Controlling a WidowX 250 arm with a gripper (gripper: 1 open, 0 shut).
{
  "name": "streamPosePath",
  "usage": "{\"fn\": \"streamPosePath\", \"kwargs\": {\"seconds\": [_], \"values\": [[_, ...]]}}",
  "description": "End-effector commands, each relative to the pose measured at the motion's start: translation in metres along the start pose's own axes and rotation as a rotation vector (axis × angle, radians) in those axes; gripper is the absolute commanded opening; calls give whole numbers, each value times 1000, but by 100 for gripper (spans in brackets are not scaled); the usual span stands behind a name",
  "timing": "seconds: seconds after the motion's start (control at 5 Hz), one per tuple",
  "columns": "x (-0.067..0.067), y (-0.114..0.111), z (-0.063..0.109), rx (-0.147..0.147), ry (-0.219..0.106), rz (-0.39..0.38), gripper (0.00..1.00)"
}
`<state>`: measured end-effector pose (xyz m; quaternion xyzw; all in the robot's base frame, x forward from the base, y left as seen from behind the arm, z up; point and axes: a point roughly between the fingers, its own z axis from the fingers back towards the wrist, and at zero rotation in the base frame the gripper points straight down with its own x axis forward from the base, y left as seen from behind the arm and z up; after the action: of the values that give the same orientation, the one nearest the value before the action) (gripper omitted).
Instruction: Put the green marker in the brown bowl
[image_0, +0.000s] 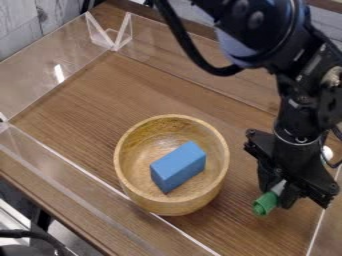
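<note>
Your hand (283, 188) points straight down at the table's (134, 90) right-front corner, just right of the brown bowl (170, 163), w/ its jaws pinched tight on the green marker (269, 204). You can see only the marker's green cap end poking out below the hand, low over the wood & outside the bowl. The bowl sits approx mid-table toward the front, w/ a blue block (178, 166) lying inside it.
</note>
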<state>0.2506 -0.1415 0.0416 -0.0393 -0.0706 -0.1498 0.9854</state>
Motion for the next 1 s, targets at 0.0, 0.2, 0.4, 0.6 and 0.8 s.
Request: {"fn": "streamPosePath", "kwargs": {"seconds": [0.0,0.2,0.4,0.6,0.8], "values": [[6,1,25,-5,-40,-3,0],[6,9,52,12,-44,16,0],[6,24,85,41,-54,64,0],[4,46,115,73,-55,113,0],[-10,75,129,92,-51,185,0]]}}
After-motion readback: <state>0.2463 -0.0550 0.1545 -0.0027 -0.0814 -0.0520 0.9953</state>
